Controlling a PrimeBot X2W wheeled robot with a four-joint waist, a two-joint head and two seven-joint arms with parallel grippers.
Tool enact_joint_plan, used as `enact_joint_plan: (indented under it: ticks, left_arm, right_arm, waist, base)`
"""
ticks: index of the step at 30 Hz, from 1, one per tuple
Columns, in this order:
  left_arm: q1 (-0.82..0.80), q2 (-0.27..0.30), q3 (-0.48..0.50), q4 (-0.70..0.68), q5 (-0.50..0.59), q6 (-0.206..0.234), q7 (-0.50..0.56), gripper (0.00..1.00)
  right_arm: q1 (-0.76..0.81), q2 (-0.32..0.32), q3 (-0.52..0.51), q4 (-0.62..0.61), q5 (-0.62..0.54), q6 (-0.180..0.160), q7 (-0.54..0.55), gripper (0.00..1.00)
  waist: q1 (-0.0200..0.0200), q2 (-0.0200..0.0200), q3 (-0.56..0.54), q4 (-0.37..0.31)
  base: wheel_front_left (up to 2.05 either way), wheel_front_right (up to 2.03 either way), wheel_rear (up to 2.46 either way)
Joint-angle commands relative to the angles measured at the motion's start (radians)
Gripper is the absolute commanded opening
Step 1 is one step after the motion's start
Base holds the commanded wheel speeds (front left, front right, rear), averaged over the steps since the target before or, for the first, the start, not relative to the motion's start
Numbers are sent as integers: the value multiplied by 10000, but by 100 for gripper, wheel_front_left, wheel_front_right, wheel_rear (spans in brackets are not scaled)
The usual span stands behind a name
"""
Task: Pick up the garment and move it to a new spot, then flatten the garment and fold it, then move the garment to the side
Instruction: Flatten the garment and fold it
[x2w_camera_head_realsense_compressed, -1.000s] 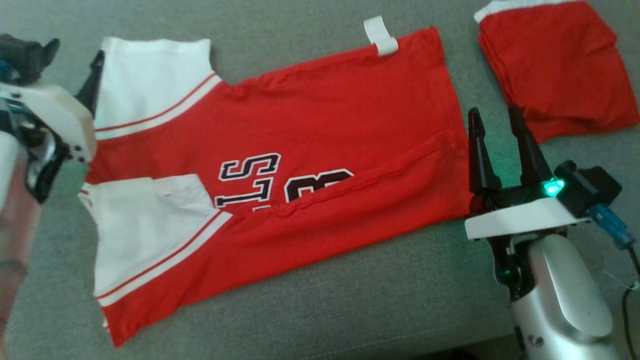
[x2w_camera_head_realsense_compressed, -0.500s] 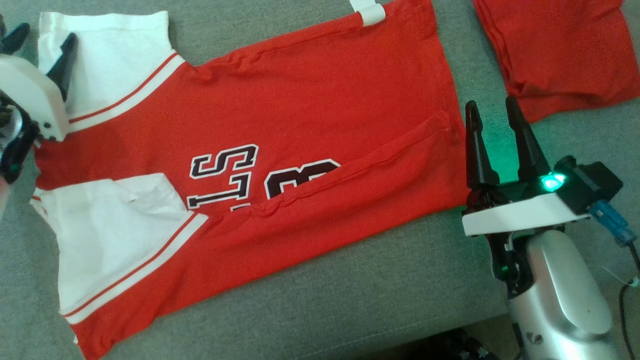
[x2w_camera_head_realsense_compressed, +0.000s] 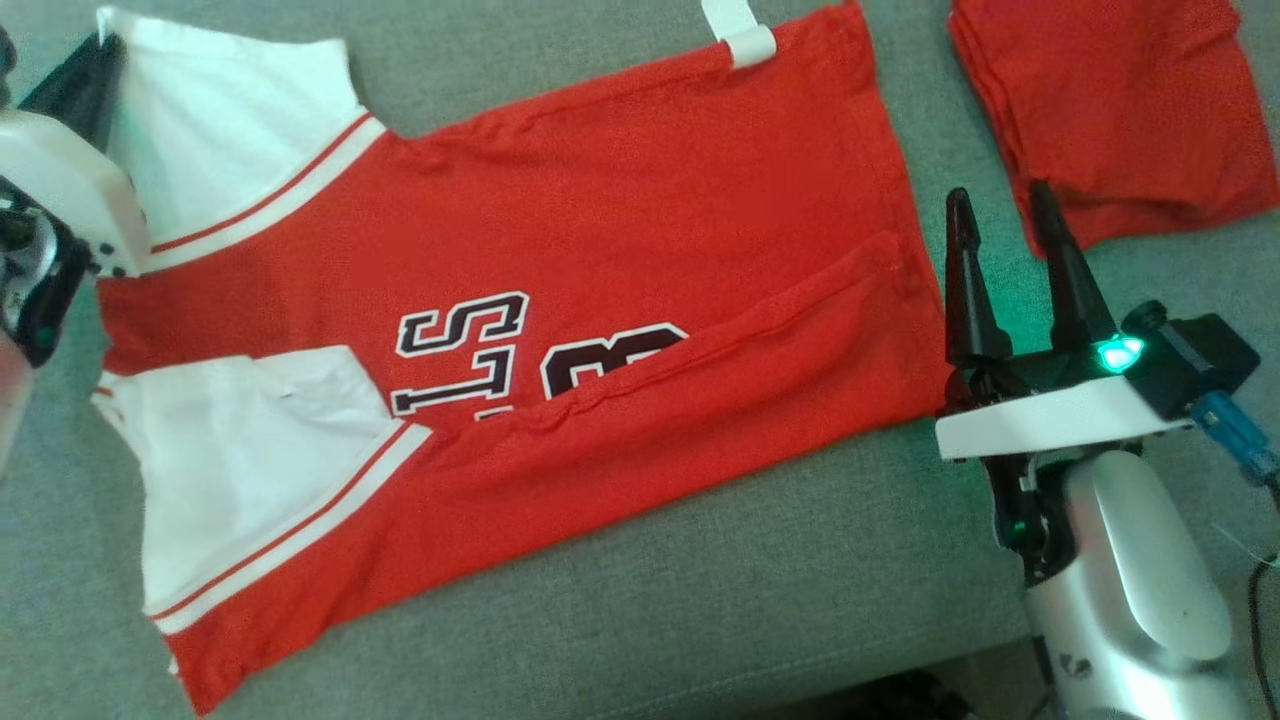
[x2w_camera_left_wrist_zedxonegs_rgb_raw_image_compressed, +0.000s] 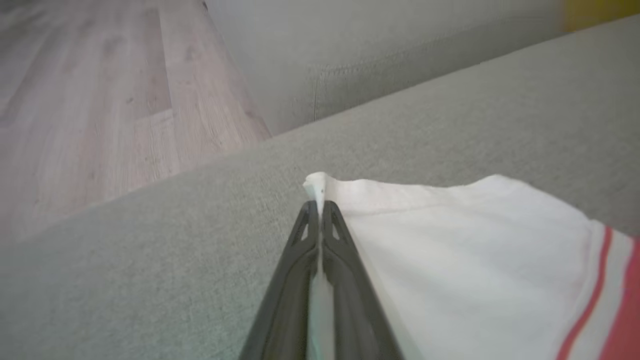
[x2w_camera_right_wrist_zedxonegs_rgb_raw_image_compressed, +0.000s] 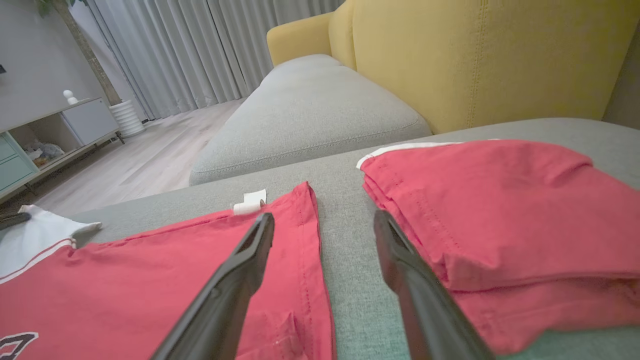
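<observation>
Red jersey (x2w_camera_head_realsense_compressed: 620, 230) with white sleeves, lower edge folded over, lying flat across centre frame on the grey sofa (x2w_camera_head_realsense_compressed: 750, 600). Left gripper (x2w_camera_left_wrist_zedxonegs_rgb_raw_image_compressed: 320, 206), upper left, pinches a sleeve corner. Right gripper (x2w_camera_head_realsense_compressed: 1000, 192), fingers spread, sits between jersey and folded red cloth (x2w_camera_head_realsense_compressed: 1110, 110).

Along the garment's (x2w_camera_head_realsense_compressed: 600, 250) near long edge the grey cushion (x2w_camera_head_realsense_compressed: 700, 620) lies bare — open passage end to end. Off its hem, only a narrow strip of cushion separates it from a folded red pile (x2w_camera_head_realsense_compressed: 1110, 110); the right gripper (x2w_camera_head_realsense_compressed: 999, 192), fingers apart, stands over that strip. Past its white sleeve the cushion ends at wooden floor (x2w_camera_left_wrist_zedxonegs_rgb_raw_image_compressed: 100, 100).
</observation>
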Motion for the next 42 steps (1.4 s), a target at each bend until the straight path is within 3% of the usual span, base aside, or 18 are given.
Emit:
enact_joint_plan:
  ticks: [1, 7, 12, 20, 23, 32, 42]
  left_arm:
    - [-455, 389, 279, -74, 42, 18, -267, 0]
    - [-343, 14, 165, 102, 295, 18, -2091, 0]
    - [102, -167, 85, -281, 505, 134, -2750, 0]
    - [1477, 14, 102, -2425, 682, 740, -2965, 0]
    - [2186, 220, -48, -3840, 725, 1107, -2860, 0]
    - [2975, 738, -277, -6363, 769, 1881, -2100, 0]
    - [2774, 576, -346, -7190, 783, 2035, -1865, 0]
  right_arm:
    - [6, -26, 130, -256, -86, -9, -108, 100]
    - [94, -26, -208, -110, -461, -9, 18, 100]
    - [257, -26, -500, -190, -776, -9, 349, 100]
    - [-41, -26, -1293, -401, -1642, -9, 1296, 100]
    - [-643, -26, -1763, -212, -1821, -9, 2220, 100]
    - [-3037, -49, -2483, 2037, -2847, -9, 4433, 100]
    - [-4796, -560, -3267, 4930, -4361, -9, 4659, 100]
  waist:
    - [0, 0, -206, 125]
    - [0, 0, -1016, 571]
    - [0, 0, -1592, 1041]
    - [0, 0, -2055, 1810]
    - [0, 0, -2096, 2183]
    - [0, 0, -1625, 2655]
    - [0, 0, -997, 3262]
  base:
    - [0, 0, 0]
    - [0, 0, 0]
    - [0, 0, 0]
    - [0, 0, 0]
    - [0, 0, 0]
    - [0, 0, 0]
    - [0, 0, 0]
